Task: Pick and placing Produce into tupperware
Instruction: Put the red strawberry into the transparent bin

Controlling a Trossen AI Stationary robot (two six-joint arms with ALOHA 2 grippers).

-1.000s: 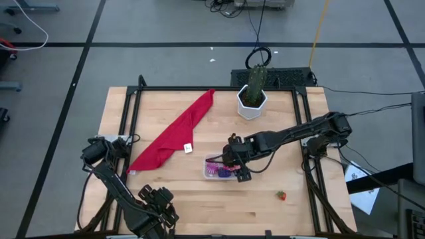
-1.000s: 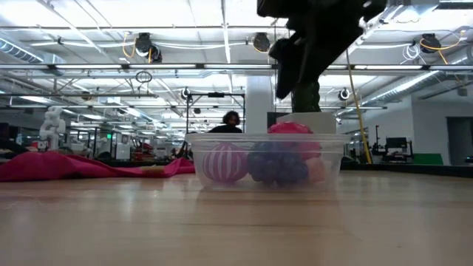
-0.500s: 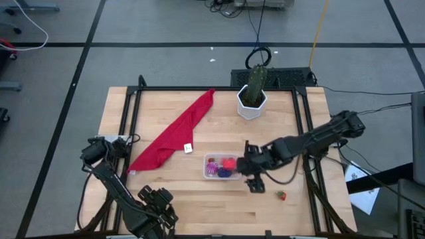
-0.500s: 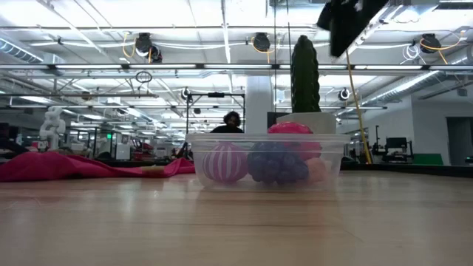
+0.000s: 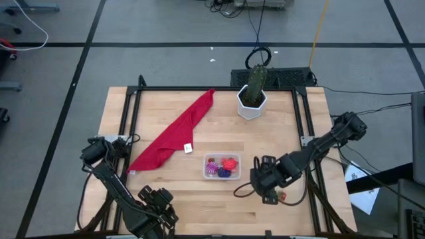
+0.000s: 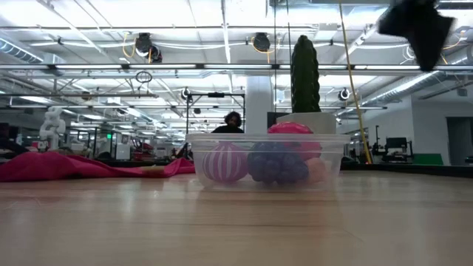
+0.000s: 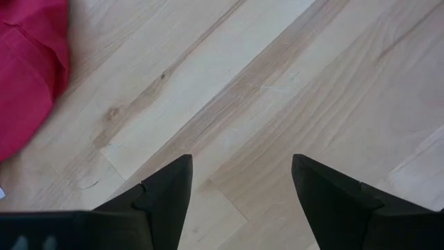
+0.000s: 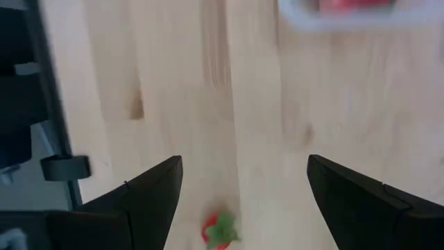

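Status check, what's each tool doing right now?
Right tool open above strawberry. Left tool open, parked at table edge. Tupperware holds produce.

Clear tupperware [image 5: 221,166] sat upright mid-table, holding pink striped ball [image 6: 225,162], purple piece [image 6: 277,164], red piece [image 5: 230,162]. Small red strawberry [image 8: 219,230] lay loose on table, well apart.

Tupperware [image 8: 354,15] blurred, cut off; strawberry [image 8: 219,231] partly cropped.

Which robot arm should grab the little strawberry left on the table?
The right arm, probably. Its open right gripper hovers beside the strawberry, which shows between its fingers in the right wrist view. The left gripper waits at the table's near edge, far across, past the tupperware.
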